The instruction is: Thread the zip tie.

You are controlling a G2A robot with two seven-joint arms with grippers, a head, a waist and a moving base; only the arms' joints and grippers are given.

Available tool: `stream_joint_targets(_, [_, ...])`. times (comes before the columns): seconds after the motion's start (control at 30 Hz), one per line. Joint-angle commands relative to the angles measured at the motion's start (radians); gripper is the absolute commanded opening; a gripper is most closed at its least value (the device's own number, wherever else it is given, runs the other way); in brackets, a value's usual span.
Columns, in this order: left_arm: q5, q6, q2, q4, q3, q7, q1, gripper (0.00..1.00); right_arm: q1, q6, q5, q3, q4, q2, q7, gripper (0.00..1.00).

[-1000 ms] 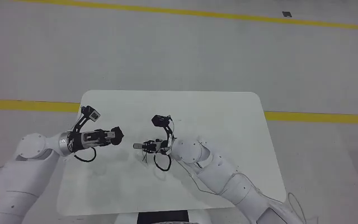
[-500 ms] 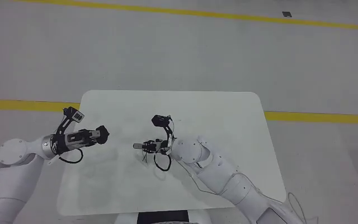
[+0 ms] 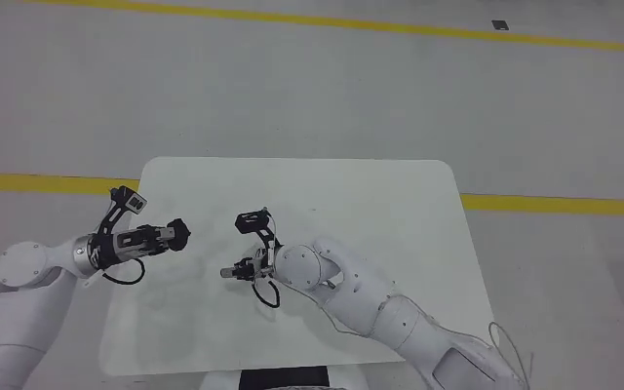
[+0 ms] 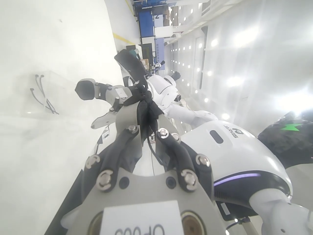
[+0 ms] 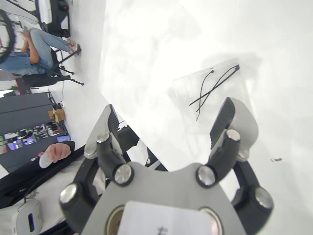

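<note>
Right gripper held low over the white table, jaws spread wide, nothing gripped, black zip ties laid crossed in a clear tray just ahead, left gripper pressed shut, empty, raised off to the left.

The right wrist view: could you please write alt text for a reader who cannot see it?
The right gripper, its jaws wide open, hangs above a white table, facing a clear tray where a few black zip ties lie crossed. Nothing is between the jaws.
</note>
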Motion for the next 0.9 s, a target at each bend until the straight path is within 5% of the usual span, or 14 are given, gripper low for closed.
stream_joint_targets(0.0, [0.000, 0.000, 0.000, 0.000, 0.000, 0.000, 0.000, 0.00, 0.005, 0.000, -0.024, 0.003, 0.032, -0.022, 0.014, 1.00])
stream_joint_targets(0.2, [0.000, 0.000, 0.000, 0.000, 0.000, 0.000, 0.000, 0.00, -0.008, 0.000, -0.147, 0.051, 0.109, -0.097, 0.055, 1.00])
stream_joint_targets(0.47, [0.000, 0.000, 0.000, 0.000, 0.000, 0.000, 0.000, 0.00, -0.079, 0.000, -0.358, 0.148, 0.111, -0.182, 0.168, 1.00])
stream_joint_targets(0.87, [0.000, 0.000, 0.000, 0.000, 0.000, 0.000, 0.000, 0.00, -0.095, -0.005, -0.405, 0.143, 0.094, -0.186, 0.152, 1.00])
